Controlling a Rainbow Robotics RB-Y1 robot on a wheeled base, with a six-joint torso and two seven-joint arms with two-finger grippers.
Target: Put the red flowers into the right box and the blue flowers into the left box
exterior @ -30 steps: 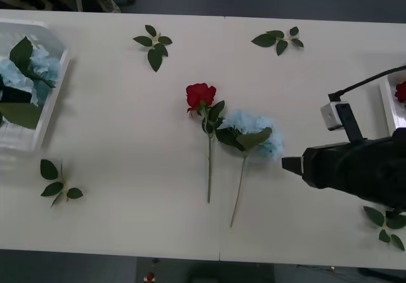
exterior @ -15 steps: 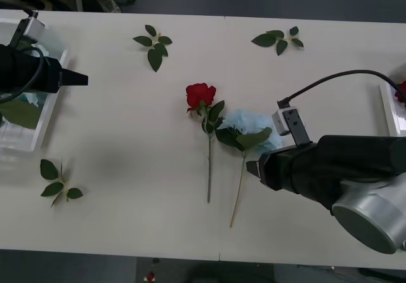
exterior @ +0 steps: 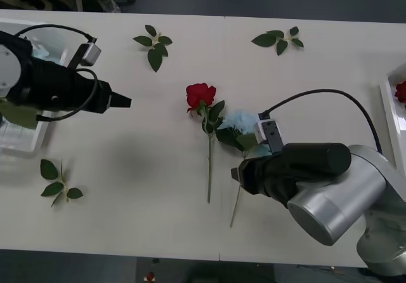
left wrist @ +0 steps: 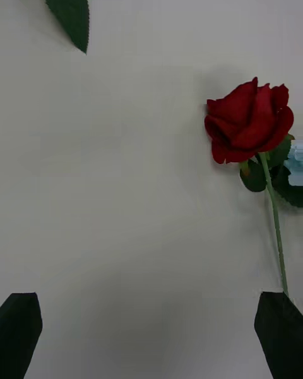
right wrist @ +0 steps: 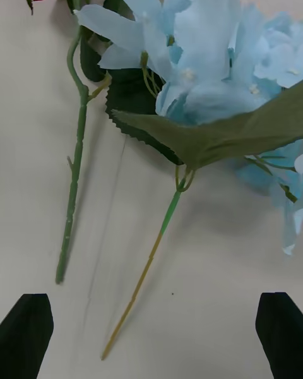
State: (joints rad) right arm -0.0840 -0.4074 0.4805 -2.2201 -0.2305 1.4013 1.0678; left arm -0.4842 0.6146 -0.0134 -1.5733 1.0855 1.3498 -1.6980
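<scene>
One red flower (exterior: pixel 200 96) lies mid-table with its stem pointing toward the near edge; its bloom (left wrist: pixel 249 123) also shows in the left wrist view. A blue flower (exterior: pixel 243 121) lies just to its right, and its fluffy head (right wrist: pixel 208 69) and pale stem appear in the right wrist view. My right gripper (exterior: pixel 236 174) hangs open over that blue flower's stem, fingers (right wrist: pixel 26 331) spread wide. My left gripper (exterior: pixel 124 101) is open, left of the rose and apart from it. The left box (exterior: pixel 25 144) stands at the far left, partly behind my left arm. The right box (exterior: pixel 392 108) holds a red bloom (exterior: pixel 401 91).
Loose green leaf sprigs lie at the back left (exterior: pixel 154 42), back right (exterior: pixel 278 39) and front left (exterior: pixel 57 180). A leaf tip (left wrist: pixel 66 0) shows in the left wrist view. The right arm's black cable (exterior: pixel 317 96) arcs above the table.
My left arm has swung in from the left box toward the rose. My right arm has slid left, from beside the blue flower's head to over its stem.
</scene>
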